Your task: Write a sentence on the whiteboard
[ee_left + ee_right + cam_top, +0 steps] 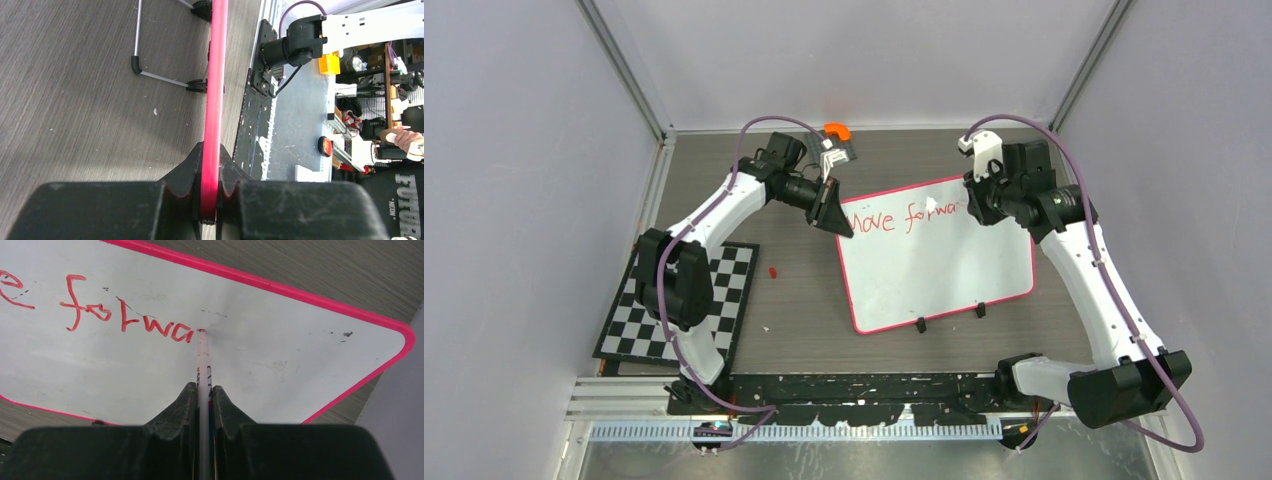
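The right tool (203, 390) is clamped on a white marker (202, 355), whose tip is pressed against the whiteboard (280, 340) just after the last red letter. The sentence (125, 320) reads "Move forwa" in one line of red handwriting, set along the far part of the board. The left tool (210, 165) is closed on the pink-red rim (216, 90) at the board's far left corner, the rim being pinched between both fingers.

The whiteboard is seen in the middle of the grey tabletop (804, 300), between the two arms, with two small black clips (920, 324) on its near edge. A thin wire frame (150, 75) with black ends is visible beside the rim in the left wrist view. A checkerboard mat (724, 290) is laid to the left, well apart from the board, and a small red piece (772, 271) is found between them. An orange object (837, 131) is seen at the far edge.
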